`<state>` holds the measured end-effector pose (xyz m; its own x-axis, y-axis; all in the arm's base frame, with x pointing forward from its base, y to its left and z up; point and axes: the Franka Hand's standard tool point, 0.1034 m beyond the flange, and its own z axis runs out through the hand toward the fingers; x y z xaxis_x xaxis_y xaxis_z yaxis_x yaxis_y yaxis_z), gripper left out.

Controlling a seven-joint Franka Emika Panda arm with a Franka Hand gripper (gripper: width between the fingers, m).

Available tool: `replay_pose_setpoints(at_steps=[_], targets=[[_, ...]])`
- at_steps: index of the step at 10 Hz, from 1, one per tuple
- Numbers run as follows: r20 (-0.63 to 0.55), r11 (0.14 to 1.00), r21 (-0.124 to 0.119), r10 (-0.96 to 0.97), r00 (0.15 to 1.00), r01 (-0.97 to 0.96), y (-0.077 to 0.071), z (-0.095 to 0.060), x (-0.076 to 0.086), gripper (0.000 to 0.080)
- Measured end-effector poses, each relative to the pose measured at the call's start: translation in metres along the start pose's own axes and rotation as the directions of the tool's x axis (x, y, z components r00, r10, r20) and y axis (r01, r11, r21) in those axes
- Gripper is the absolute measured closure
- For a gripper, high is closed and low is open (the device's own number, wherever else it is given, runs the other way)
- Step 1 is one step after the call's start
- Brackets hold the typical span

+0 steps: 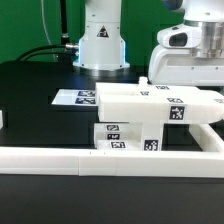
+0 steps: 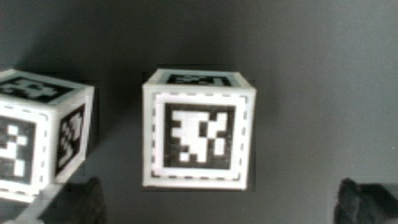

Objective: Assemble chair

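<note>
Black matte worktop, with green backdrop across the back of the exterior view.

Exterior view, near to far:
- Nearest: long low white border rail, square in section, running across the full width.
- Just behind the rail, centre to the exterior view's right: chair parts, chunky matte white plastic, stacked into one blocky cluster. Flat top slab over shorter blocks; black-and-white square tags on the front faces. Contact with the rail not determinable.
- Behind the cluster, toward the exterior view's left: marker board, thin, flat on the worktop.
- Above the cluster's right end: white arm housing, glossy and rounded. Jaws not distinguishable here.
- Farthest: robot base, white with a dark cable beside it.

Wrist view only:
- Two dark fingertips at opposite corners of the frame, well apart. Jaws spread, gripping nothing.
- Beyond them: upright white post, box-shaped, tagged on front and top faces, standing free on dark grey surface.
- Beside it, separated by a bare gap: second block, also tagged, cut off by the frame edge. Slightly blurred.
</note>
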<state>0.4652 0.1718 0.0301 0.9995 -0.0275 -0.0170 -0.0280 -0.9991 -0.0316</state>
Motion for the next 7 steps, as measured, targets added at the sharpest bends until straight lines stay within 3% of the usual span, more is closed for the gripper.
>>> replay_pose_setpoints(at_steps=[4, 7], targets=[[0.017, 1.0, -0.005, -0.006, 1.0, 0.006, -0.006, 0.009, -0.008, 0.015], [0.024, 1.0, -0.01, -0.007, 1.0, 0.007, -0.003, 0.014, -0.013, 0.015]])
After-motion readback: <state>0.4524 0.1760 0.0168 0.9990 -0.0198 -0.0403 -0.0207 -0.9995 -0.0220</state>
